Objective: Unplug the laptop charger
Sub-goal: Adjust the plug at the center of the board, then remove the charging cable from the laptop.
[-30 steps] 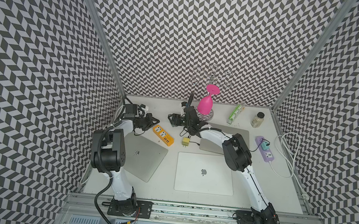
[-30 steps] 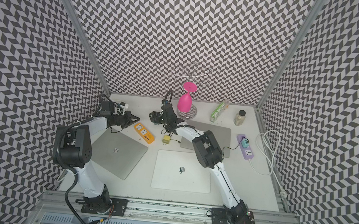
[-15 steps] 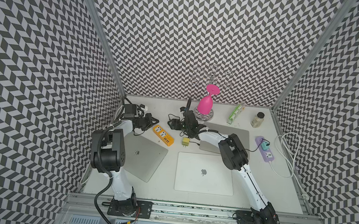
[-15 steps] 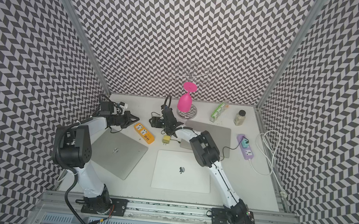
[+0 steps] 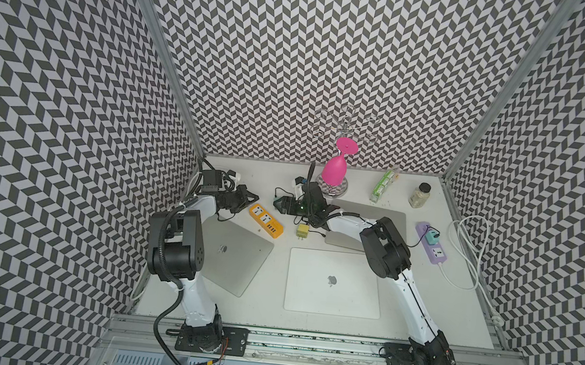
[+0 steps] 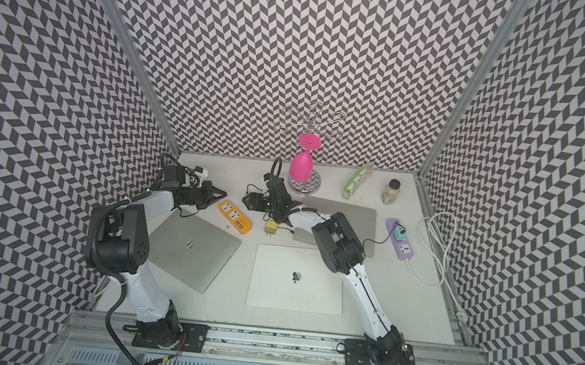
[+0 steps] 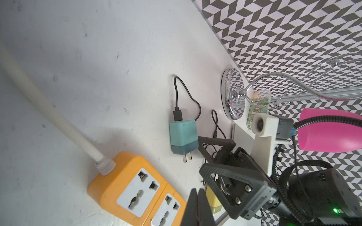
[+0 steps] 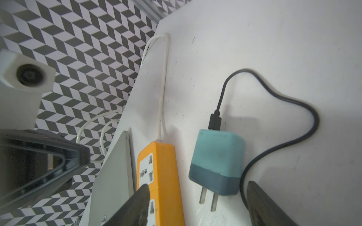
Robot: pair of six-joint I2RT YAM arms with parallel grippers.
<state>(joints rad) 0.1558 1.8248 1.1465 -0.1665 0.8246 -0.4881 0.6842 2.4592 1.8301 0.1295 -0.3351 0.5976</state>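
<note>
Right hand (image 8: 199, 205), fingers apart, hovers low over a teal charger (image 8: 216, 162). The charger lies flat on the desk (image 8: 274, 49), prongs bare, just beside the orange strip (image 8: 158, 176). Left hand (image 5: 247, 198), fingers together, sits by the strip's cord end. The plug looks already out. The right hand should back straight off, clear of the black cable (image 8: 305, 109).
</note>
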